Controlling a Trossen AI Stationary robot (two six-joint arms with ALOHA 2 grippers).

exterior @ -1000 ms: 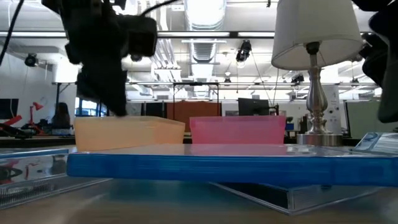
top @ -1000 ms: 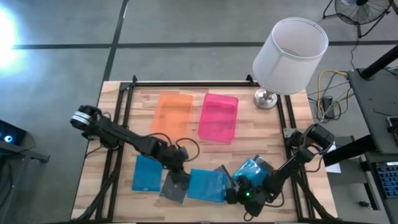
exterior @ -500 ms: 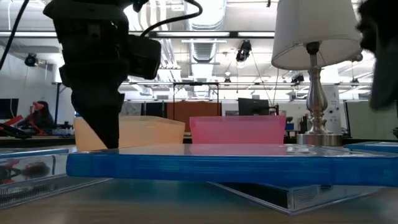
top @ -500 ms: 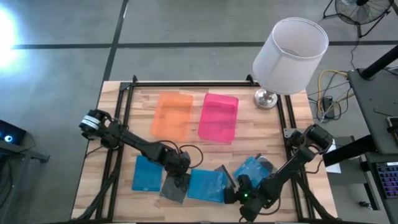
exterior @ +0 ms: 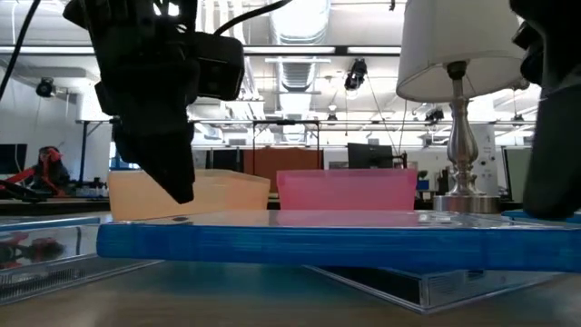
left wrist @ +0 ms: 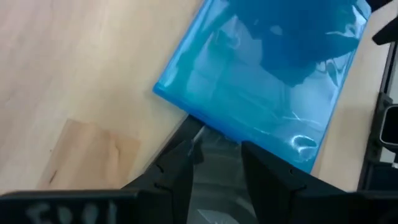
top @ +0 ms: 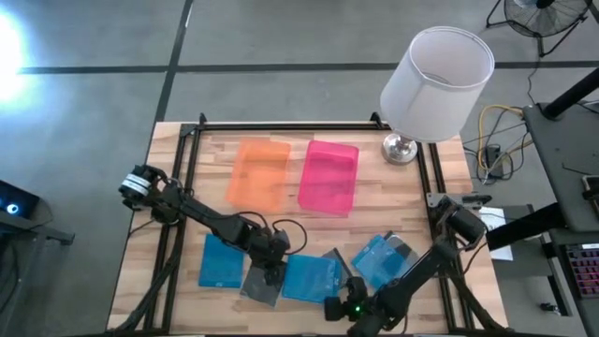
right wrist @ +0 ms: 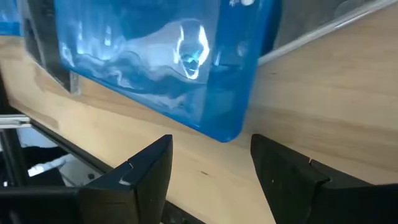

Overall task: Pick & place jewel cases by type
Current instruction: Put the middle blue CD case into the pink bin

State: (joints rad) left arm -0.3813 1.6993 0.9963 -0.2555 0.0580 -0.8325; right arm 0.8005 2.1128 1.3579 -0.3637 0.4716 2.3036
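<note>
Six jewel cases lie flat near the table's near edge. From left: a blue case [top: 222,260], a dark case [top: 262,281], the middle blue case [top: 312,278] [left wrist: 261,81] [right wrist: 149,56], a second dark case [top: 335,260] partly under it, and a right blue case [top: 377,257] with a third dark case partly under it. My left gripper [top: 271,265] [left wrist: 214,152] is open and hovers over the first dark case [left wrist: 217,168], where it meets the middle blue case. My right gripper [top: 339,304] [right wrist: 211,146] is open at the near edge, facing the middle blue case's near corner [right wrist: 227,130].
An orange tray [top: 260,173] and a pink tray [top: 328,176] sit side by side toward the far edge. A lamp [top: 435,84] stands at the far right corner. Bare wood lies between the trays and the cases. Black rails [top: 178,187] frame the table.
My right gripper has drawn back from the right blue case and moved left along the table's near edge to the middle blue case's near corner. My left gripper has moved toward the near edge and down, over the first dark case. The right blue case, tilted before, now lies flat. No other case has moved.
</note>
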